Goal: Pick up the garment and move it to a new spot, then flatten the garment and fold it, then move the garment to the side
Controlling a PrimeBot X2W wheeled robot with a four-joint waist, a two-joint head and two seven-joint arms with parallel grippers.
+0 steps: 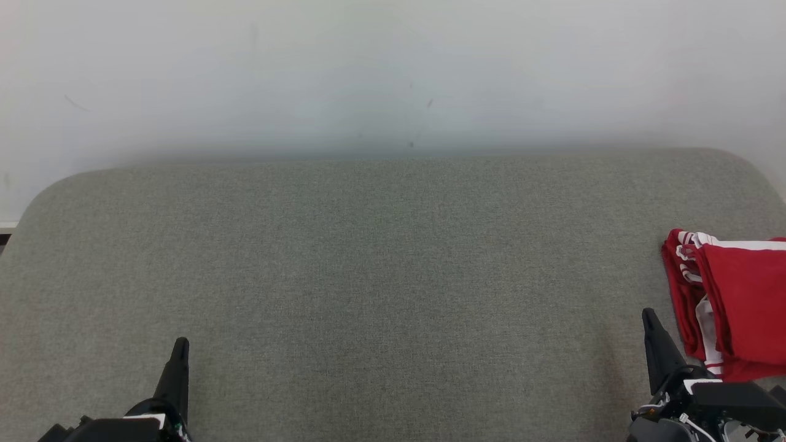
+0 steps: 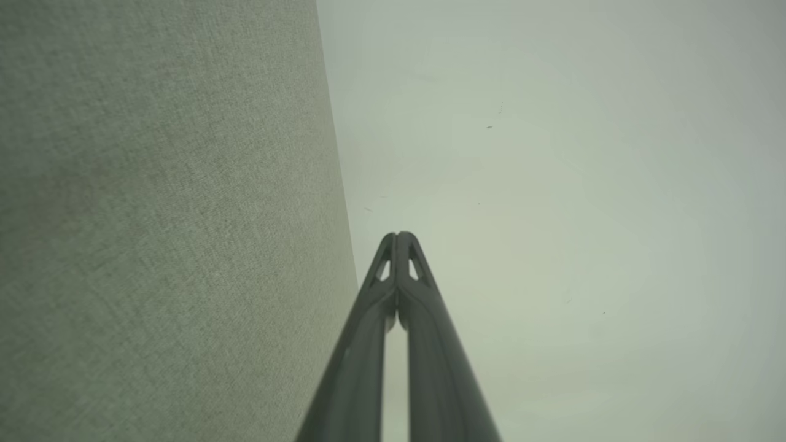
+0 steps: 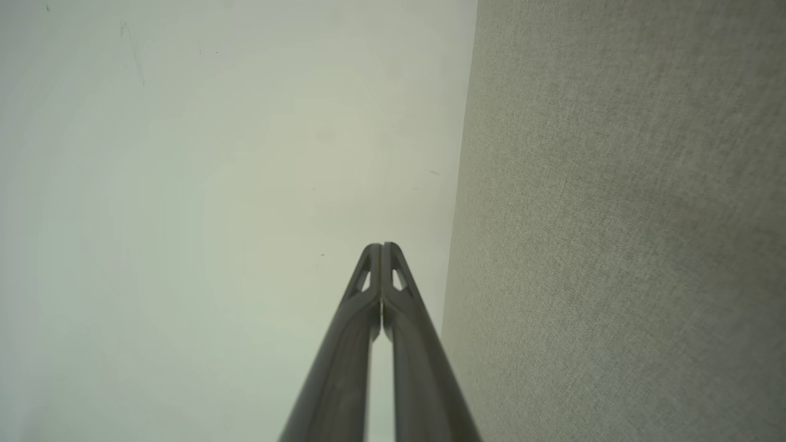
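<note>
- While both arms sit low at the near edge in head view, the left tool (image 1: 180, 345) is at lower L, its two dark fingers pressed together, holding nothing, tip pointing up the frame.
- Right tool (image 1: 649, 319) at lower R, same pose: fingers closed tight, holding nothing.
- Red fabric garment with white stripes (image 1: 743, 294) lies on the far R side of the grey-green fabric-covered bench with rounded corners (image 1: 393, 276). It looks folded into layers w/ white trim showing along the L and top edges. Its R part is cut off by the frame edge.
- Right tool tip is just beside the garment's L edge, and a thin strip of bench shows btwn them. The left tool is well apart from the garment.
- Pale grey wall (image 1: 393, 73) behind the bench, w/ a few small dark marks.
- Left wrist view: left tool (image 2: 398, 236) fingertips meet at a point, jaws closed. Bench fabric (image 2: 153, 215) on the view's L, wall (image 2: 552, 184) on its R.
- Right wrist view: right tool (image 3: 382, 247) fingertips touching, closed. Wall (image 3: 215, 153) on the view's L, bench fabric (image 3: 614, 215) on its R.
</note>
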